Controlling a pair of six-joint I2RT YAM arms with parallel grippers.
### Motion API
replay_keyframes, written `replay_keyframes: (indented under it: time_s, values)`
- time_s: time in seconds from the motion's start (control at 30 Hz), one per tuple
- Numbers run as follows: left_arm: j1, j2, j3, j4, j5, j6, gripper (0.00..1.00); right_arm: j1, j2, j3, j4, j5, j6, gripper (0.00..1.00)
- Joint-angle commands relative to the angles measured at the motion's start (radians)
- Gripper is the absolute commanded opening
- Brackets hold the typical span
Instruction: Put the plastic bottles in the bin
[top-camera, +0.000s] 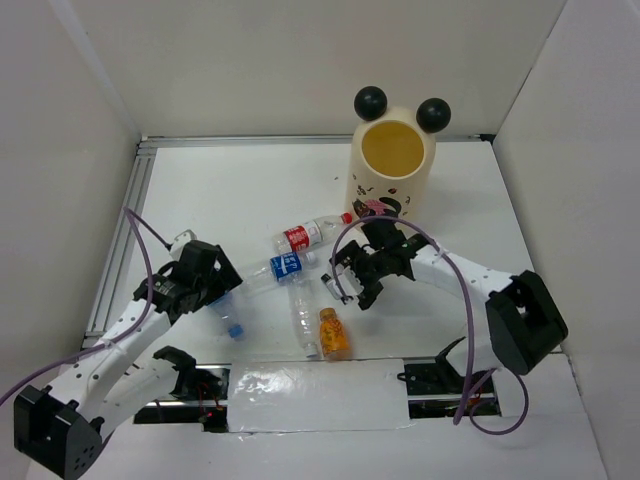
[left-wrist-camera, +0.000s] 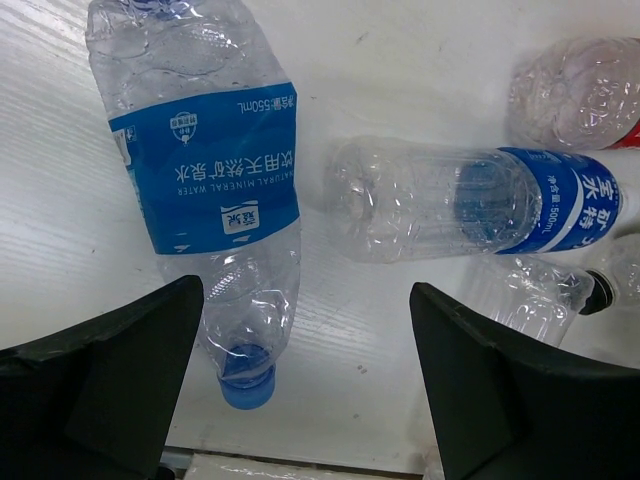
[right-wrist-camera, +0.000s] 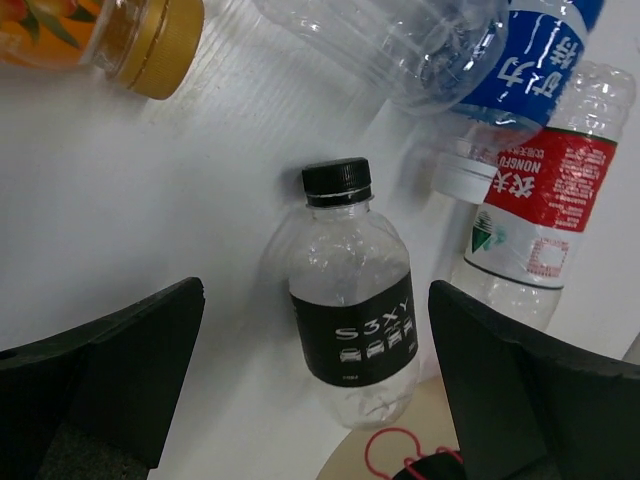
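The cream bin (top-camera: 392, 170) with black ball ears stands at the back right. Several plastic bottles lie in front of it: a red-labelled one (top-camera: 300, 237), a blue-labelled one (top-camera: 285, 266), an unlabelled clear one (top-camera: 305, 315) and a stubby orange one (top-camera: 333, 332). My left gripper (left-wrist-camera: 308, 290) is open above another blue-labelled bottle (left-wrist-camera: 205, 190), whose blue cap (left-wrist-camera: 247, 385) sits near the left finger. My right gripper (right-wrist-camera: 315, 290) is open over a small black-labelled bottle (right-wrist-camera: 355, 310) lying beside the bin's base (right-wrist-camera: 400, 455). Neither gripper touches a bottle.
White walls close in the table on three sides, and a metal rail (top-camera: 125, 225) runs along the left edge. A taped strip (top-camera: 310, 395) lies between the arm bases at the near edge. The right arm's purple cable (top-camera: 465, 300) loops over the table.
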Motion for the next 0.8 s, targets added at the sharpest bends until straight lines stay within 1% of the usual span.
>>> replay_keyframes:
  time_s: [0.0, 0.17, 0.27, 0.3, 0.37, 0.43, 0.5, 0.53, 0.57, 0.6, 0.63, 0.67, 0.7, 0.73, 0.77]
  values:
    - [-0.004, 0.011, 0.004, 0.029, -0.029, -0.044, 0.97, 0.031, 0.061, 0.058, 0.067, 0.054, -0.101, 1.0]
    - [-0.004, 0.011, -0.006, 0.04, -0.029, -0.053, 0.97, 0.071, 0.182, 0.09, 0.15, 0.149, -0.101, 1.0]
    - [-0.004, 0.002, -0.017, 0.04, -0.029, -0.053, 0.97, 0.071, 0.256, 0.13, 0.116, 0.206, -0.101, 0.98]
    - [-0.004, 0.002, -0.017, 0.04, -0.029, -0.053, 0.97, 0.071, 0.302, 0.159, 0.096, 0.221, -0.121, 0.92]
    - [-0.004, -0.008, -0.017, 0.029, -0.029, -0.064, 0.97, 0.071, 0.35, 0.206, 0.04, 0.245, -0.121, 0.87]
    - [-0.004, -0.017, -0.028, 0.029, -0.029, -0.064, 0.97, 0.071, 0.359, 0.216, 0.01, 0.245, -0.133, 0.8]
    - [-0.004, -0.017, -0.042, 0.029, -0.029, -0.078, 0.97, 0.071, 0.359, 0.216, 0.001, 0.245, -0.133, 0.77]
    - [-0.004, -0.026, -0.054, 0.029, -0.029, -0.089, 0.97, 0.071, 0.359, 0.216, 0.001, 0.245, -0.133, 0.71]
    - [-0.004, -0.026, -0.054, 0.029, -0.029, -0.089, 0.97, 0.071, 0.359, 0.216, -0.013, 0.245, -0.144, 0.67]
    - [-0.004, -0.026, -0.065, 0.038, -0.029, -0.089, 0.97, 0.071, 0.35, 0.216, -0.049, 0.245, -0.144, 0.62]
    - [-0.004, -0.026, -0.074, 0.038, -0.018, -0.098, 0.97, 0.071, 0.341, 0.236, -0.086, 0.226, -0.144, 0.56]
    - [-0.004, -0.026, -0.074, 0.049, -0.018, -0.098, 0.97, 0.071, 0.33, 0.252, -0.129, 0.167, -0.144, 0.53]
    - [-0.004, -0.015, -0.083, 0.049, -0.018, -0.098, 0.97, 0.071, 0.287, 0.288, -0.208, 0.072, -0.144, 0.48]
    - [-0.004, -0.015, -0.083, 0.049, -0.018, -0.098, 0.97, 0.071, 0.258, 0.306, -0.246, 0.071, -0.133, 0.45]
    - [-0.004, -0.015, -0.083, 0.049, -0.008, -0.098, 0.97, 0.071, 0.229, 0.323, -0.273, -0.032, -0.124, 0.44]
